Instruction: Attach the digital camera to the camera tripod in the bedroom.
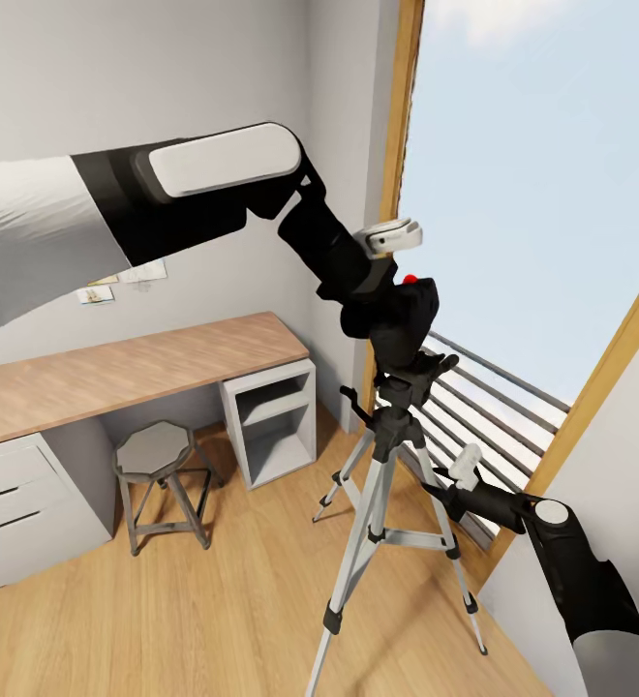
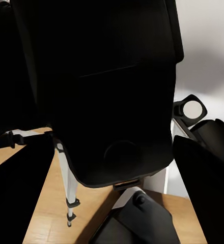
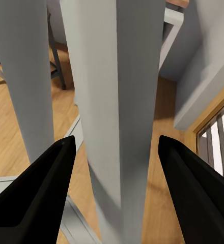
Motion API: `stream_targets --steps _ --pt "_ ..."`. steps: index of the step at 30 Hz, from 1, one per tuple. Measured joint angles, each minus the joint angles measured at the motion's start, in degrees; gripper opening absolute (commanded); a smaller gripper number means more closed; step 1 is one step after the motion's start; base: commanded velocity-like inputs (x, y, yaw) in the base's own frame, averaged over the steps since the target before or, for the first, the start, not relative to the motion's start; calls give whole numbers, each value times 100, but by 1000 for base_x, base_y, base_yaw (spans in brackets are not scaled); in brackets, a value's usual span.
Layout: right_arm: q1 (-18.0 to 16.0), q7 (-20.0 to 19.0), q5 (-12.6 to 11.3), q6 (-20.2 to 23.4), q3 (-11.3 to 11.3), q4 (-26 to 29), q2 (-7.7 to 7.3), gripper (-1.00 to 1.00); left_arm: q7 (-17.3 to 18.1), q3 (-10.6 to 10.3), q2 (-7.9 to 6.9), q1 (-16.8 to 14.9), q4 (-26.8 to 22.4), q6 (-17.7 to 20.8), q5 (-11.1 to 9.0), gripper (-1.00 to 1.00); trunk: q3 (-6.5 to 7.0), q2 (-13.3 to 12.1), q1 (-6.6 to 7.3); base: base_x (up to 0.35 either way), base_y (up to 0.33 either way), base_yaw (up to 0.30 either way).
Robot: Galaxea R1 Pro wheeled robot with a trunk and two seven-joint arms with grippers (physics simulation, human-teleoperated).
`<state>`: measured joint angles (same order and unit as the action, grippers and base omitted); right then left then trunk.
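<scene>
Light wood planks cover the bedroom floor [image 1: 213, 600], and pale grey walls stand around it.

Nearest is the right arm, low at the right side of the head view. Its right gripper [image 1: 452, 481] reaches in toward the camera tripod [image 1: 382, 503]. From the right wrist camera, its two black fingers [image 3: 38, 193] are spread wide apart, one on each side of a thick silver tripod leg [image 3: 112, 127]. The jaws are open around the leg and do not squeeze it. Another silver leg [image 3: 25, 76] stands just beside it.

The tripod stands on the floor on its thin silver legs with black feet. It is near the tall wood-framed window [image 1: 523, 194] and its grey railing [image 1: 494, 407].

Just above the tripod's black head [image 1: 411, 373] is the digital camera [image 1: 402, 319]. It is black with a small red button [image 1: 410, 279] on top. The left gripper [image 1: 378, 290] comes down from the upper left and is right against the camera. From the left wrist camera, the camera's dark body [image 2: 107, 91] is very close, with a tripod leg [image 2: 66, 183] below it. I cannot tell if these jaws are holding the camera or have let go.

Farther back is the wood-topped worktop [image 1: 116, 373] with white drawers [image 1: 15, 503]. A small grey stool [image 1: 157, 455] stands under it. Some papers [image 1: 116, 281] are stuck on the wall behind.
</scene>
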<state>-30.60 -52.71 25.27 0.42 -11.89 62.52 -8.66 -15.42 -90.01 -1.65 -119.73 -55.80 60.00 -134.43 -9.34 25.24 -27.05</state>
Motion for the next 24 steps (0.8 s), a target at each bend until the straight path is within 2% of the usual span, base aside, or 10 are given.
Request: stream_targets --steps 5,21,22,24 --pt "1 0 -3 5 0 1 0 -100 4 -104 11 -3 -5 0 0 -100 0 0 0 0 0 0" --pt "10 1 16 -9 -1 18 0 -100 5 -154 32 -4 35 0 3 -100 0 0 0 0 0 0" --pt "10 1 16 -8 -1 19 0 -100 6 -154 34 -3 39 0 1 100 0 0 0 0 0 0" --pt "10 1 15 -5 -1 19 0 -100 4 -154 42 -1 48 0 -1 100 0 0 0 0 0 0"
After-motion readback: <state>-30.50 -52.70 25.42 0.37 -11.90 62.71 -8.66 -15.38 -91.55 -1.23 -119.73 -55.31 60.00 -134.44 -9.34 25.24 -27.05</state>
